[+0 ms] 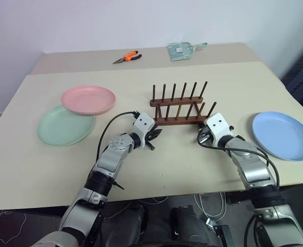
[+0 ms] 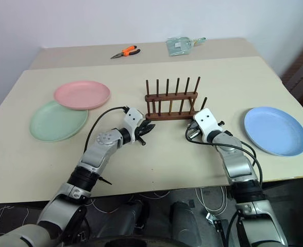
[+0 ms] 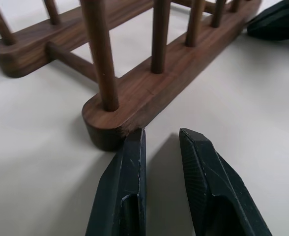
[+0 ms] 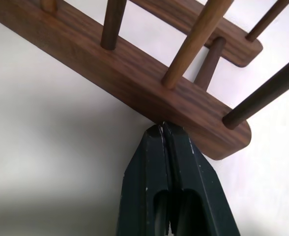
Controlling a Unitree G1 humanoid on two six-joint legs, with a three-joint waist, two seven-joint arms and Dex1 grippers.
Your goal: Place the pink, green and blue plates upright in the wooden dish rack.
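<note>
Wooden dish rack (image 1: pixel 179 105) stands mid-table with no plates in it. Pink plate (image 1: pixel 88 99) overlaps green plate (image 1: pixel 65 125) at left; blue plate (image 1: pixel 283 135) lies at right. Left wrist view: left gripper (image 3: pixel 161 140) slightly parted, grasping nothing, one tip at rail end. Right wrist view: right gripper (image 4: pixel 163 130) clenched, tips against rail.

A beige table (image 1: pixel 48 170) stands ahead of the jaws against a plain white wall (image 1: pixel 89 20).

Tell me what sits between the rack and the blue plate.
Between the rack and the blue plate sits the right gripper, shut against the rack's near rail; otherwise bare table, seen from the head.
</note>
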